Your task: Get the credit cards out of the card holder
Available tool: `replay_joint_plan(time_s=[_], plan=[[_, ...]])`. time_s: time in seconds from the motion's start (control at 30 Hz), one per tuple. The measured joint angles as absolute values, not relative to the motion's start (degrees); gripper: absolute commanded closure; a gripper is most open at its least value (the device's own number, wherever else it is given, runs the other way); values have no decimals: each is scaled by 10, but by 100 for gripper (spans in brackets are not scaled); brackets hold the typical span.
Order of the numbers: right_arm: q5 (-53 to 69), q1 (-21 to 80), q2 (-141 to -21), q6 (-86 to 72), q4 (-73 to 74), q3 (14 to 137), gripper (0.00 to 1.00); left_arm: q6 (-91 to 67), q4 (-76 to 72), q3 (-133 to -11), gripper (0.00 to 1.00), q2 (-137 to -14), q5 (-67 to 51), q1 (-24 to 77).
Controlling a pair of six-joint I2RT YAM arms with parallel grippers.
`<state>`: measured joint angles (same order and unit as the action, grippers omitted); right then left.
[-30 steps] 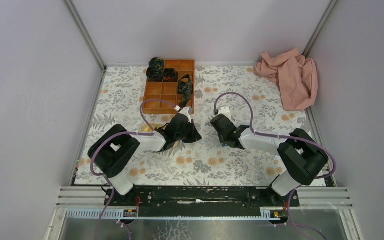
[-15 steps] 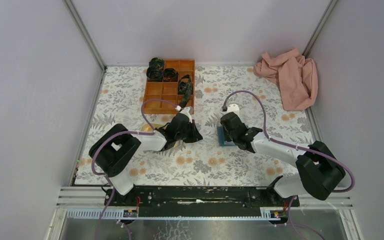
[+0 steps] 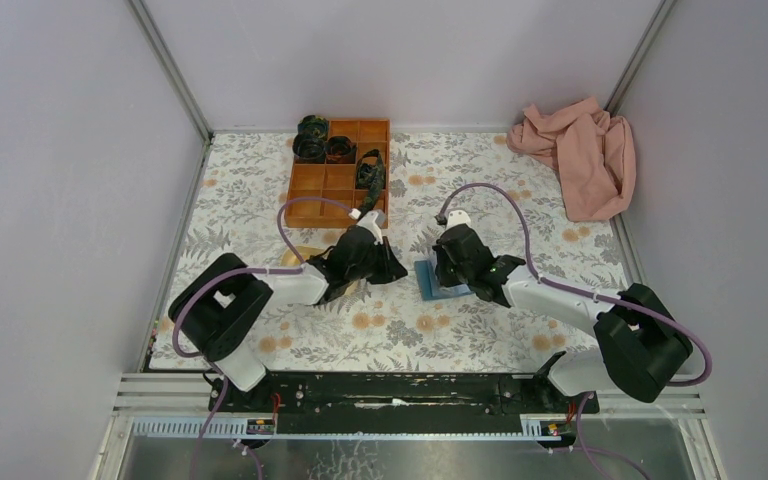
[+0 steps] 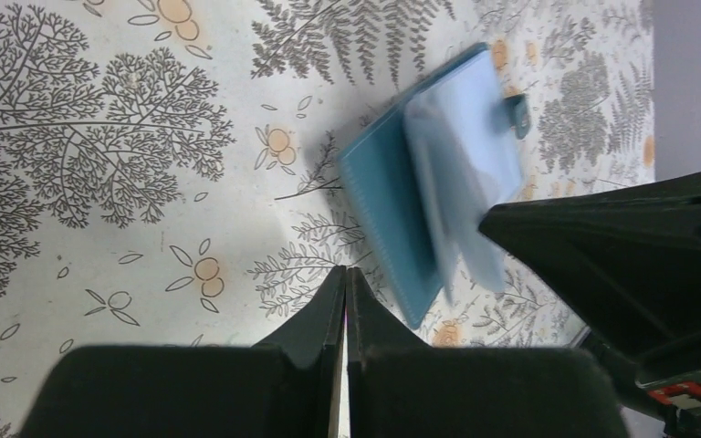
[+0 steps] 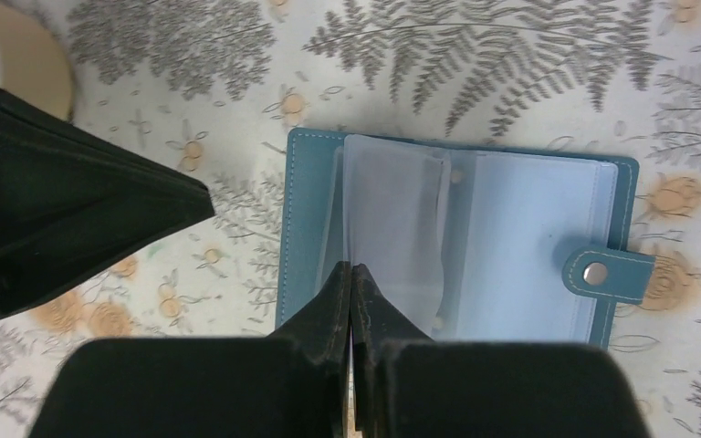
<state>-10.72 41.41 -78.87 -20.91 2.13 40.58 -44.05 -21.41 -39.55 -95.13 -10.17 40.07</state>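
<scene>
From above, the right claw (image 3: 448, 272) partly covers the card holder (image 3: 426, 282) on the bench (image 3: 260, 200). Left wrist: left claw (image 4: 345, 297) clenched, empty. Right wrist: right claw clenched over open sleeves (image 5: 392, 219); no credit cards showing.

Top view: bright, even, diffuse light from overhead. The walls (image 3: 60, 200) are lit flat. Shadows on the tablecloth (image 3: 250, 170) are short and soft, tucked under the arms. Focus is sharp throughout, and the frame rails run straight to the edges.

Left wrist view: the fern print is crisp at left. The card holder (image 4: 429, 201) is smeared, its clear sleeves streaked with blur. A soft grey shadow lies on the cloth just left of it. The left gripper (image 4: 345, 274), close to the lens, reads as a black, underexposed mass with soft edges.

Right wrist view: the card holder is sharp and its stitching readable. The sleeves have a milky sheen, and there is a small glint on the snap (image 5: 594, 272). The right gripper (image 5: 351, 269) is near-black with little surface detail.
</scene>
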Motion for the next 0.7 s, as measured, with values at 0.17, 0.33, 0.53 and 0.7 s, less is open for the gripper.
replay_joint_plan(time_s=[0.17, 0.33, 0.53, 0.7], plan=[[-72, 423, -786, -225, 12, 406, 100, -442, -247, -376, 96, -926, -113, 401], [-63, 423, -761, -237, 12, 406, 100, -445, -282, -366, 96, -922, -130, 401], [-64, 423, -732, -244, 10, 402, 100, -457, -320, -353, 94, -922, -150, 401], [-65, 422, -731, -253, 10, 383, 100, -482, -384, -346, 93, -936, -181, 401]])
